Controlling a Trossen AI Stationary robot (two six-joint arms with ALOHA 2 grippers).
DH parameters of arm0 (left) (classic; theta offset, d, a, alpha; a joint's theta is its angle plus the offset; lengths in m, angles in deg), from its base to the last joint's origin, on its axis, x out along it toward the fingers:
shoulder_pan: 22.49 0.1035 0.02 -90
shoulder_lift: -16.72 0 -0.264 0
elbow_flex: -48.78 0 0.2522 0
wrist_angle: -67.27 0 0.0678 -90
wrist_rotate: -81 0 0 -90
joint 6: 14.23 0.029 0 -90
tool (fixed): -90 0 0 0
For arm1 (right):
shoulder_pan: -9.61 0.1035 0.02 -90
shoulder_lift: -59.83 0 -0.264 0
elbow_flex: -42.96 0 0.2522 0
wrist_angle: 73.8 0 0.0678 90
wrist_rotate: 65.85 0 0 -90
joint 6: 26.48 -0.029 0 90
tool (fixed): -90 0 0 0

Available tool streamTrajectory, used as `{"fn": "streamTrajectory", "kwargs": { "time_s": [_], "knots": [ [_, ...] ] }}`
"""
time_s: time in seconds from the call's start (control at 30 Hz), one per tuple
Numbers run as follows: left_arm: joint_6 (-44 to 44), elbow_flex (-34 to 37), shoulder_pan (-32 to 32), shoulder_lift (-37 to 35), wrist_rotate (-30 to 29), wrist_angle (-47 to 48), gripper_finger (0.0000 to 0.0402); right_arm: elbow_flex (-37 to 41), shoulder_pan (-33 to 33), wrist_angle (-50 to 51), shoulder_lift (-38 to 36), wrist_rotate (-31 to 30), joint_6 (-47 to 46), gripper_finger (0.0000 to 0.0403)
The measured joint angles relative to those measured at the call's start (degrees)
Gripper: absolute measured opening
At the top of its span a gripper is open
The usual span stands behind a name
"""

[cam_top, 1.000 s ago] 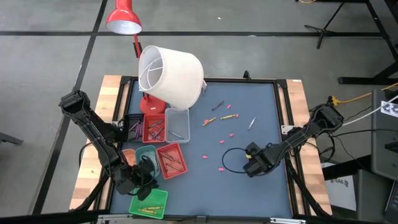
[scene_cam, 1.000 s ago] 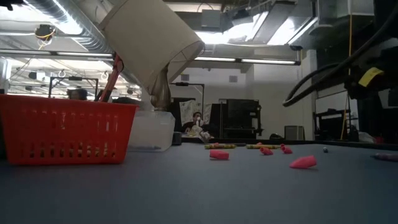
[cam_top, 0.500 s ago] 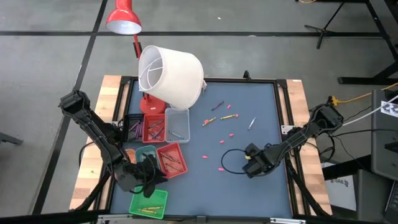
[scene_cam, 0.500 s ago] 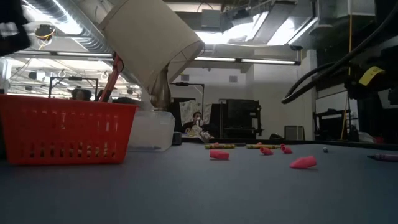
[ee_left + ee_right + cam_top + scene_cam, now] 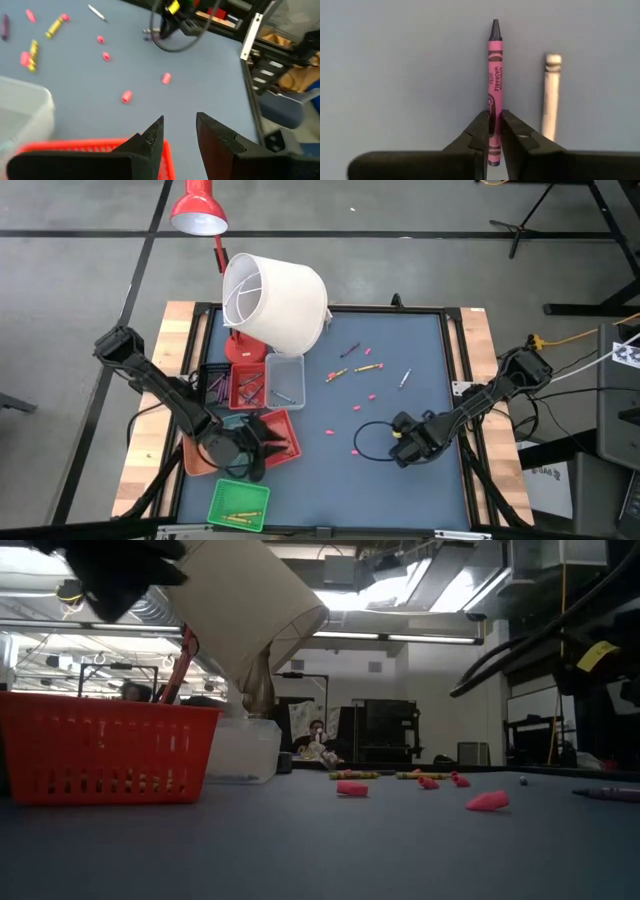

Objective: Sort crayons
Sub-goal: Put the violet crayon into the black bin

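Observation:
A pink crayon [image 5: 495, 65] lies flat on the blue mat [image 5: 420, 340], and my right gripper [image 5: 494, 116] is shut on it, near the mat's right side [image 5: 402, 446]. A pale crayon [image 5: 550, 95] lies beside it. More crayons [image 5: 368, 367] lie loose farther back. My left gripper [image 5: 258, 448] hangs open and holds nothing above the red tray [image 5: 285, 423]; its fingers [image 5: 155, 135] show over that tray's rim. My right gripper pinches the pink crayon's lower half [image 5: 494, 107] between its two fingers, which come from above and point down. The fingers lie across the crayon. The crayon lies flat on the mat, its dark tip pointing away from the fingers.
Small trays sit at the mat's left: a green one [image 5: 238, 505], a clear one [image 5: 285, 378], a red one [image 5: 248, 387]. A white lampshade [image 5: 275, 300] leans over the far left. A black cable loop [image 5: 372, 430] and pink stubs [image 5: 357, 408] lie mid-mat.
My left gripper has moved from beside the green tray toward the table's right and far edges, to above the red tray, rolling its wrist on the way. It now shows at the top left of the low view. My right arm has stayed in place.

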State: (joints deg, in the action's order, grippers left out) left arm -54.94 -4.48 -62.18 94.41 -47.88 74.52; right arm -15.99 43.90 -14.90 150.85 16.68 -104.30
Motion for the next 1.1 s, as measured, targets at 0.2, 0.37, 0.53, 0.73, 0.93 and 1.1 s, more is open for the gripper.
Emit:
{"fn": "streamTrajectory", "kwargs": {
  "time_s": [0.2, 0.37, 0.53, 0.73, 0.93, 1.1],
  "knots": [
    [4.7, 0.0, 4.0, 0.0, 0.0, -0.8, 0.0101, 0.0, 0.0, -5.5, 0.1, -6.1, 0.6, 0.0023],
    [7.0, 0.0, 6.8, 0.0, 0.1, -0.9, 0.0101, 0.0, -0.2, -16.9, 0.2, -14.7, 6.5, 0.0007],
    [10.0, 0.0, 9.0, 0.0, 1.0, -1.7, 0.0101, 0.0, -0.7, -33.3, 0.2, -23.1, 19.3, 0.0014],
    [16.9, 0.0, 11.3, 0.0, 4.0, -7.4, 0.0101, 0.0, -3.7, -52.1, 0.2, -27.8, 37.4, 0.0013],
    [26.1, 0.0, 13.8, 0.0, 7.2, -16.3, 0.0101, 0.0, -7.6, -69.3, 0.2, -27.4, 55.0, 0.0015],
    [31.6, 0.0, 16.4, 0.0, 10.0, -22.7, 0.0101, 0.0, -10.9, -78.7, 0.1, -22.4, 64.3, 0.0017]
  ]
}}
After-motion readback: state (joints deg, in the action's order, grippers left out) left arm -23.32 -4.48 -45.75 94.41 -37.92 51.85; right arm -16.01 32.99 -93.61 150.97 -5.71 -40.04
